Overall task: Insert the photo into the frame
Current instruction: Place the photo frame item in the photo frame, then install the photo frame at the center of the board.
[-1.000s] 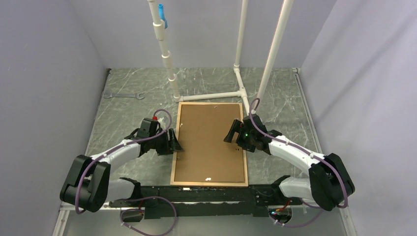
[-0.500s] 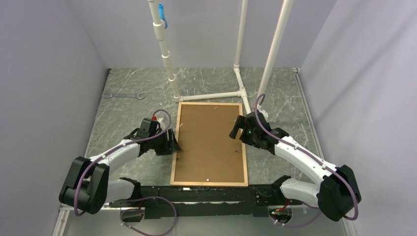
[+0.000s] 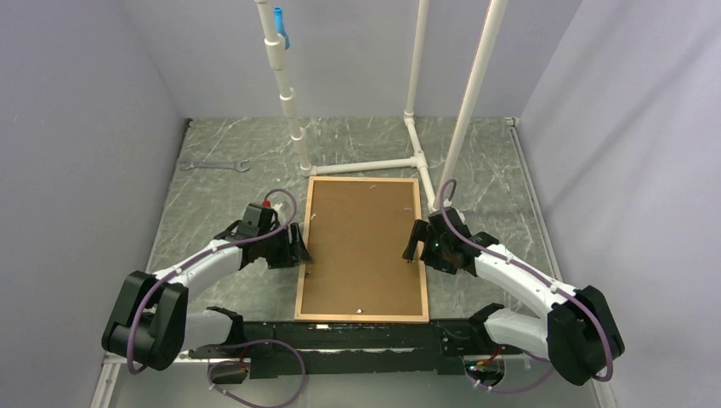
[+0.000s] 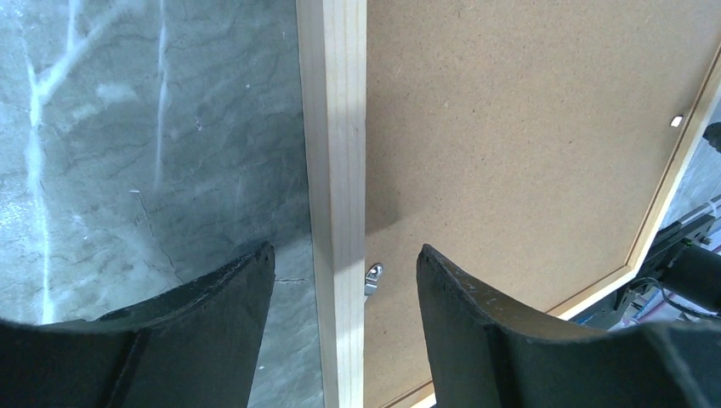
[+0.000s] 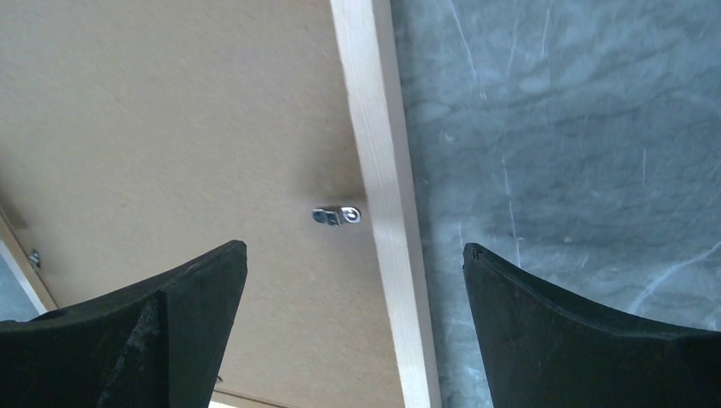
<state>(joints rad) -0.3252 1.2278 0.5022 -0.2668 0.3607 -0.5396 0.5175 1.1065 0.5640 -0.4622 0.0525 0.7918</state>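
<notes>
Midway along the frame [image 3: 361, 319], the left gripper [image 3: 298, 247] straddles the left rail and the right gripper [image 3: 414, 243] the right rail, both with jaws apart and empty. The frame lies back-up on the table [image 3: 229, 204], its long axis running away from the bases. A hardboard backing panel [image 3: 361, 246] fills it, so the photo is hidden, perhaps beneath.

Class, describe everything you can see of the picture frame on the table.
The frame is a rectangle of thin pale wooden strips, lying flat, back up, on the grey marbled table. A brown hardboard backing panel fills it, with small metal tabs at its edges. The left gripper and right gripper, both open, each straddle a side strip; contact is unclear.
</notes>
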